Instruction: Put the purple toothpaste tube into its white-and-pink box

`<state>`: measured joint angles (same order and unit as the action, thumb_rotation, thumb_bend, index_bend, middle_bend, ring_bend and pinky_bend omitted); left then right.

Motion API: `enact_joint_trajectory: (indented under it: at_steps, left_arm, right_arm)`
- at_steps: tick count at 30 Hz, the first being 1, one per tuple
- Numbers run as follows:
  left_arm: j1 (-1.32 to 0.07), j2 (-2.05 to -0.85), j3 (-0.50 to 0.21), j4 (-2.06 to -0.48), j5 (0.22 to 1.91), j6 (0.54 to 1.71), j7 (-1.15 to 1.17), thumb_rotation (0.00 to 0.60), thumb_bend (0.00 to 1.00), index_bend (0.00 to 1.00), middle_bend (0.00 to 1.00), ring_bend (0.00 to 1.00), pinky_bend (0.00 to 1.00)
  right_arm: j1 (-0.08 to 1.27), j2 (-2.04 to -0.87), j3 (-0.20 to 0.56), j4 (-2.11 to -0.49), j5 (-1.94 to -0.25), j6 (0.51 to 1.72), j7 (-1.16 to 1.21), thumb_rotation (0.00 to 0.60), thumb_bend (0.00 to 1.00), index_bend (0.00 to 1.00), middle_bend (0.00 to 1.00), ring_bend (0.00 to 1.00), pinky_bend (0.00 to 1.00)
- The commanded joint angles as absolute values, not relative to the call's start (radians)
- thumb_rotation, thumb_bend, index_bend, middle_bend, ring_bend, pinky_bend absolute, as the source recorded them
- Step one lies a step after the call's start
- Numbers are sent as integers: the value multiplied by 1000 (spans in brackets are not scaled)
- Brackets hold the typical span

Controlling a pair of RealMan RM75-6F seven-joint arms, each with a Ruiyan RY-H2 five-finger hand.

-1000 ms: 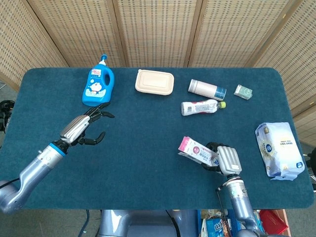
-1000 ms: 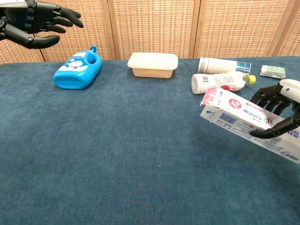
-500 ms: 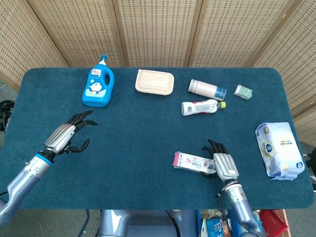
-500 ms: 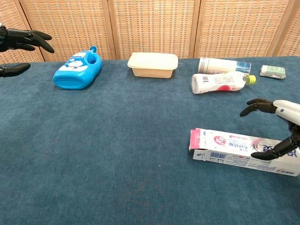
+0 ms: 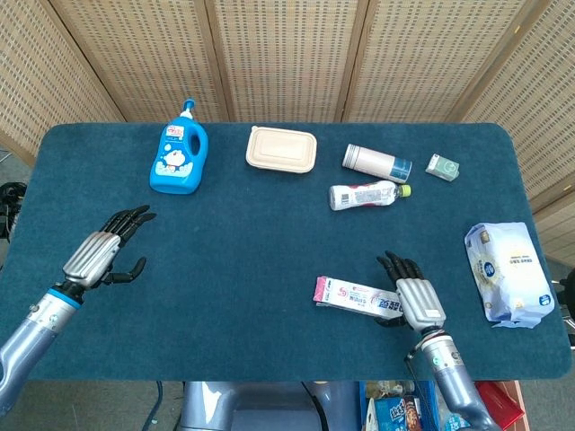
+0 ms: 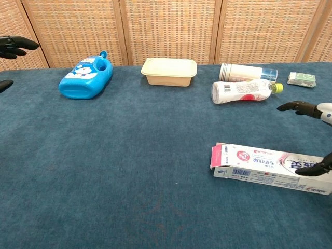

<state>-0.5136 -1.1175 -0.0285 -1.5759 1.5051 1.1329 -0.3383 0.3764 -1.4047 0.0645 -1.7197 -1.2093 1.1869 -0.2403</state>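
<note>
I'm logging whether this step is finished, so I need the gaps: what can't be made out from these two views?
- Purple toothpaste tube: seen in neither view; whether it is inside the white-and-pink box is hidden by the box walls.
- Right hand: cut off by the chest view's right edge; in the head view its back hides any contact with the box.
- Left hand: only fingertips show at the chest view's left edge.

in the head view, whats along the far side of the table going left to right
blue detergent bottle → beige lidded container → white cylindrical bottle lying on its side → small green box. The drink bottle with the yellow-green cap lies just nearer, overlapping the cylindrical bottle's span, so it is left out.
</note>
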Motion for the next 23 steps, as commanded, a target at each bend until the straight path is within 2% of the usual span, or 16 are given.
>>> enact_joint_trajectory:
  at_steps: [1,11,23]
  left_arm:
    - [-424,-1177,-5,-1551,1497,1261,-77,600,508,0,0,0,0]
    - [-282,-1257,56,-1537,1529,1415,35,600,509,0,0,0,0]
    - [-191,-1270,79,-1467,1520,1479,-3,600,509,0,0,0,0]
  right_arm:
    - [352,-1370,36,-1691,-1270,1249,-305,600,24,0,0,0,0]
    - [252,-1322,4,-1610,-1356,1410,-322,600,24,0,0,0,0]
    - [153,-1277,-4,-1490,-1345,1473,-177,600,25,0,0,0,0]
